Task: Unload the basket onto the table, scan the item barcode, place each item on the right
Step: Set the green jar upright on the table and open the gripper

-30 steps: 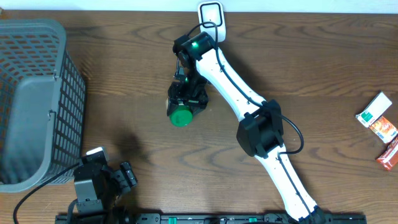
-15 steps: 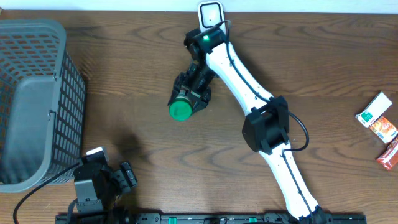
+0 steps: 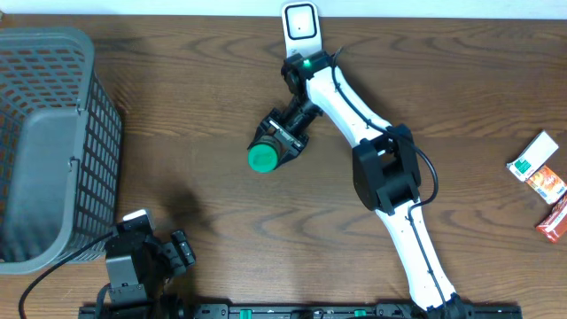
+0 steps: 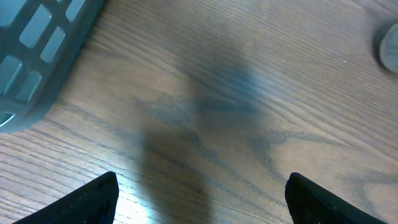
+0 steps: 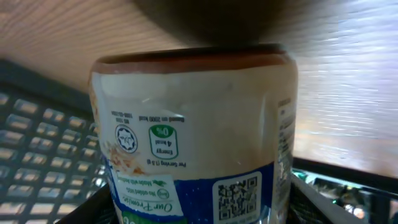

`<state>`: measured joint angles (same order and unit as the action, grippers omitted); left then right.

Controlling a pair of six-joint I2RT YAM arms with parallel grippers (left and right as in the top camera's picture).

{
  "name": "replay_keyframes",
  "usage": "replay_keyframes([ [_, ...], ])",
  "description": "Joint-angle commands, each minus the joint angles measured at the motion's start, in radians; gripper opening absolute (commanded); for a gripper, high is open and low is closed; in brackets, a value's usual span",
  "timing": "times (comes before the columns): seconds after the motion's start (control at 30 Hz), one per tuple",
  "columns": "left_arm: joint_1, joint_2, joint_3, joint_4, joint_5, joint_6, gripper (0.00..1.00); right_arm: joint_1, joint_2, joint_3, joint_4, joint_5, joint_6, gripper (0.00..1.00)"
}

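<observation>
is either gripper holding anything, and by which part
The right gripper holds the green-lidded jar by its labelled body, lid clear. The left gripper is open and empty.

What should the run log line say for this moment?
phase: setting item down | right gripper: shut on jar | jar: green lid, tilted, apart from scanner | left gripper: open, empty

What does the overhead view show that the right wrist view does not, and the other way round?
Only overhead: the green lid, the white device at the far edge, and the snack packets on the right. Only right wrist: the printed label with a QR code and small logos. Both: the jar, held by the right pincer, and the wooden table.
</observation>
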<state>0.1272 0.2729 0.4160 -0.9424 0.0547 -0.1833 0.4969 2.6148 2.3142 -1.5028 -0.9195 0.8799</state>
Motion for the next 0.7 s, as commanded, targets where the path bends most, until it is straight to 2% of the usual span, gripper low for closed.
replay_keyframes([
  [0.0, 0.000, -0.002, 0.006, -0.003, 0.008, 0.006, 0.86, -0.001, -0.042, -0.016, 0.001, -0.146, 0.025, 0.50],
  [0.07, 0.000, -0.002, 0.006, -0.003, 0.008, 0.006, 0.86, -0.002, -0.042, -0.016, 0.001, -0.148, 0.028, 0.57],
  [0.17, 0.001, -0.002, 0.006, -0.003, 0.008, 0.006, 0.86, -0.006, -0.042, -0.016, 0.000, -0.156, 0.050, 0.82],
  [0.23, 0.000, -0.002, 0.006, -0.003, 0.009, 0.006, 0.86, -0.010, -0.042, -0.016, 0.001, -0.156, 0.070, 0.88],
  [0.5, 0.000, -0.002, 0.006, -0.003, 0.008, 0.006, 0.86, -0.047, -0.042, -0.016, 0.067, -0.100, 0.090, 0.92],
  [0.67, 0.001, -0.002, 0.006, -0.003, 0.008, 0.006, 0.86, -0.068, -0.051, 0.001, 0.056, -0.073, 0.015, 0.94],
])
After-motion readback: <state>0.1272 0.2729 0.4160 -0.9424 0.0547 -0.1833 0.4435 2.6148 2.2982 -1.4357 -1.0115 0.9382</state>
